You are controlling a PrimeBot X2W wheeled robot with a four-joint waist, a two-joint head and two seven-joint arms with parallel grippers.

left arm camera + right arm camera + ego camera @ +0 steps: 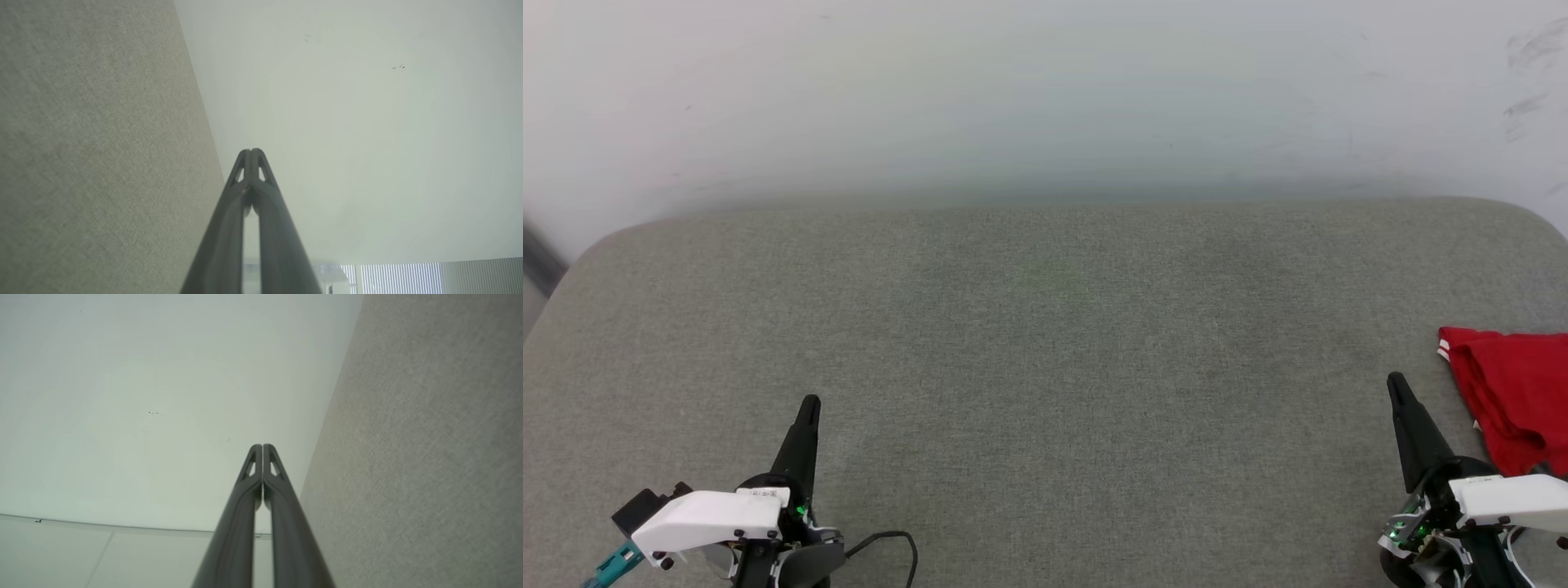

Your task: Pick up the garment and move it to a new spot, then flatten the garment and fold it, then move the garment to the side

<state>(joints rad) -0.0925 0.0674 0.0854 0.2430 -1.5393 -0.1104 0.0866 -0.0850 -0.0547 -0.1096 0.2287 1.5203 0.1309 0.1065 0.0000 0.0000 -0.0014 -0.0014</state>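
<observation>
The garment (1515, 392), a red shirt with a bit of white striped trim at its corner, lies folded at the right edge of the grey cushion (1045, 343), partly cut off by the frame. My right gripper (1396, 382) stands just left of it, apart from the cloth, shut with nothing between its fingers. At the lower left my left gripper (810, 403) is also shut and empty, far from the garment. In the left wrist view the left gripper (251, 152) has its tips pressed together, as has the right gripper (262, 446) in the right wrist view.
The grey fabric surface (90, 143) is wide, with rounded far corners, and backs onto a white wall (1045, 90). A black cable (894, 543) loops beside my left wrist. Window blinds (400, 277) appear in the left wrist view.
</observation>
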